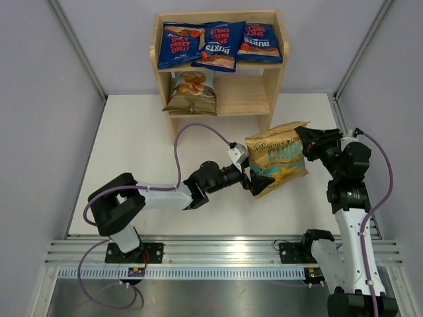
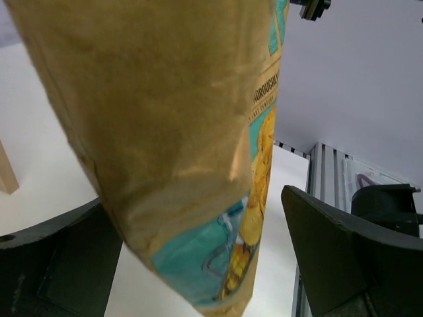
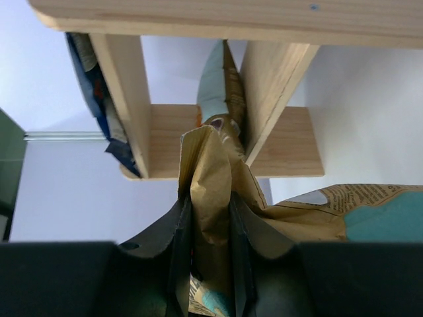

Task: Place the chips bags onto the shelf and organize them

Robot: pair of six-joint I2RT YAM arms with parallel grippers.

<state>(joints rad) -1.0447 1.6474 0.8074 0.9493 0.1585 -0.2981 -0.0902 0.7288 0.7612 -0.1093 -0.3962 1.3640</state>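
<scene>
Clamping the top edge of the tan-yellow chips bag point(image 1: 277, 157), the right gripper point(image 3: 209, 206) held it at 5 o'clock from the shelf point(image 1: 246, 96). The left gripper point(image 2: 198, 254) straddled the bag's base, jaws spread wide.

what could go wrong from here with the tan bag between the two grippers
The right gripper pinches only the tan bag's crumpled top edge, so the hanging bag could slip out on the way to the shelf.
The open left gripper straddles the bag's bottom; if the right arm moves first, the bag may snag on a finger.
The pale bag sits at the lower tier's front edge; a nudge could knock it off.
</scene>
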